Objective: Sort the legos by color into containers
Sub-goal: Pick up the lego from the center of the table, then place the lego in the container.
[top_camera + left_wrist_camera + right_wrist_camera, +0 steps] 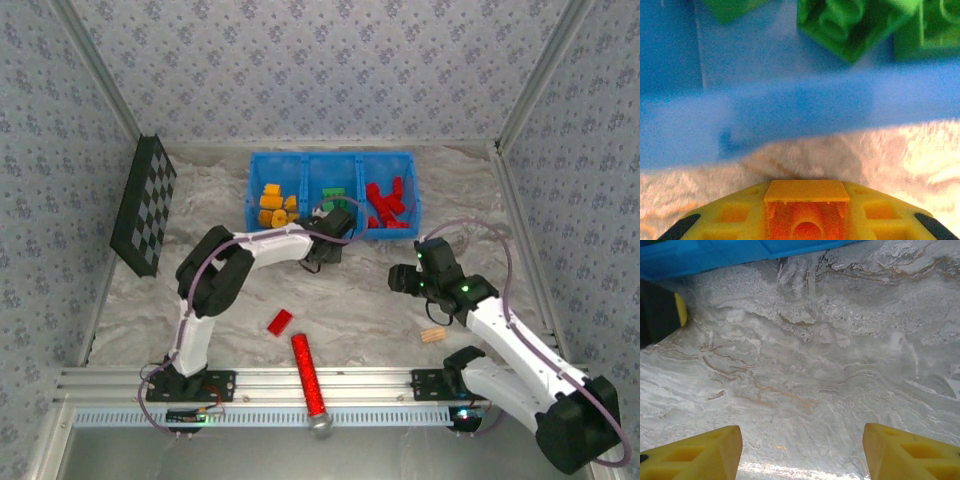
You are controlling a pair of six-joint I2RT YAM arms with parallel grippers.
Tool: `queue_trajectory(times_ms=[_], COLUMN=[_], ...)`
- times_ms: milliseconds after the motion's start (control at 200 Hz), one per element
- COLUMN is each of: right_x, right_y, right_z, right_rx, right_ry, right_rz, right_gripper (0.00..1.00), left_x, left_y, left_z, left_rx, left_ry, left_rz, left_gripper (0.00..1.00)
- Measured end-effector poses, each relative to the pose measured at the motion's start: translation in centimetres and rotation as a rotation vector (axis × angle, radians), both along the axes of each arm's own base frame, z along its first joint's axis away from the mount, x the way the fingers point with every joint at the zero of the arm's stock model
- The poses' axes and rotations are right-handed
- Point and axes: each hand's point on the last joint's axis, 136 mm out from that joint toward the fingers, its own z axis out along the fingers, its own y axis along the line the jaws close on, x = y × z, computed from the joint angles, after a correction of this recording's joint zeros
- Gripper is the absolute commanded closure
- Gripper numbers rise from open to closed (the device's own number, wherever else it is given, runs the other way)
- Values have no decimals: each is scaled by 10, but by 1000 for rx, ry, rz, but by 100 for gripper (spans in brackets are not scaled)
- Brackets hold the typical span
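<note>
Left gripper (807,226) pinches an orange lego (806,200) just short of the blue bin's near wall (800,112), facing the green-filled compartment (755,50) — the yellow-orange compartment (272,170) lies one leftward — right gripper (802,450) spread, empty, farther off

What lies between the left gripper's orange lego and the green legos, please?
In the left wrist view: a strip of bare table, then the near wall of the blue bin, with the green legos beyond.

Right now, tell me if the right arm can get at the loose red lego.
Probably yes: the right gripper is open and empty, with just bare table between it and the red lego.
</note>
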Motion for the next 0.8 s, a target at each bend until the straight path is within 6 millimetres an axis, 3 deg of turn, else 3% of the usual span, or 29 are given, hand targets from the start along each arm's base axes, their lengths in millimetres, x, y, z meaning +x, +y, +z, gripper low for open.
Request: queue_trajectory(times_ms=[245, 380, 485, 595, 800], right_x=[12, 14, 12, 10, 14], right_y=[27, 45, 58, 68, 91], right_z=[14, 19, 17, 18, 43], right_rx=[10, 8, 0, -12, -5], right_ry=[-16, -28, -26, -27, -70], right_rz=[71, 123, 163, 202, 253], right_gripper=[33, 32, 31, 31, 29], left_x=[-37, -40, -24, 7, 61], left_y=[30, 45, 59, 85, 118], left_z=[3, 33, 73, 111, 148], left_rx=[55, 54, 2, -38, -28], left_ry=[60, 36, -40, -124, -235], left_rz=[-9, -4, 27, 95, 178], left_gripper=[78, 78, 78, 79, 79])
